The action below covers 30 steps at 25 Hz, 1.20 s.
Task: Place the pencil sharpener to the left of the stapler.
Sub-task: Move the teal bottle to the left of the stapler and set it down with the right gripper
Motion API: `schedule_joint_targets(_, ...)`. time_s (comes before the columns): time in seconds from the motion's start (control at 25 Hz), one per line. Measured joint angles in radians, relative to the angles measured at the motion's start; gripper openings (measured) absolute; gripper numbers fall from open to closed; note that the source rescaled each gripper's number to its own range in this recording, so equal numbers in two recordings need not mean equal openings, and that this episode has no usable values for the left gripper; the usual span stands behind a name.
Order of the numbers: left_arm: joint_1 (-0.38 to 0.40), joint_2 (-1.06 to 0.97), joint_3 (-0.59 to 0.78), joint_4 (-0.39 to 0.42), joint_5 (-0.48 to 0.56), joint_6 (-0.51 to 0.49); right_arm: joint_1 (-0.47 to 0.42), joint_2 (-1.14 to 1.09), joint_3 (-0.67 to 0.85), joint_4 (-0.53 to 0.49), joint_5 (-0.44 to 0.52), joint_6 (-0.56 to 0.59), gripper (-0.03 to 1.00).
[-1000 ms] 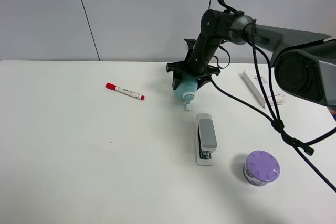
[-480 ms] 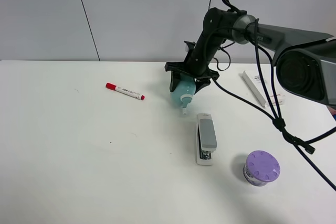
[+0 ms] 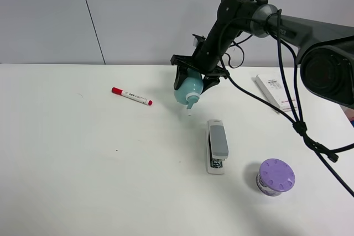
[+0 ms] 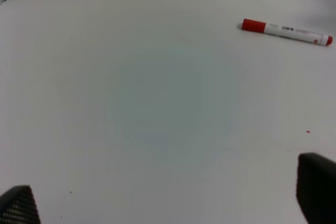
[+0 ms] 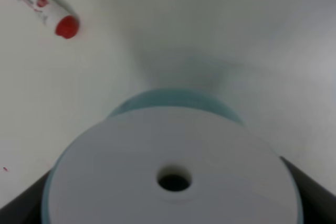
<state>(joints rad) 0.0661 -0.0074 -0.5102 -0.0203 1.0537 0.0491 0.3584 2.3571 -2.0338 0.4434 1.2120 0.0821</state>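
Just one pencil sharpener (image 3: 187, 88), one stapler (image 3: 217, 146).

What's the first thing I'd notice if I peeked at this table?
The big black arm reaching in from the right, its right gripper clamped on the teal pencil sharpener, nozzle pointing down, apparently lifted above the white table near the back middle. Next, the purple-lidded jar at the front right, beside the grey stapler, and the red marker lying alone to the left.
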Motion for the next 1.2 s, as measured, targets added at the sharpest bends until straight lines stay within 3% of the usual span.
schedule_joint_targets(0.52,0.000,0.000,0.000,0.000,0.000,0.000,0.137,-0.044,0.000,-0.043,0.006,0.000,0.00)
schedule_joint_targets(1.2,0.000,0.000,0.000,0.000,0.000,0.000,0.315,-0.089,0.015,-0.254,0.006,-0.010,0.00)
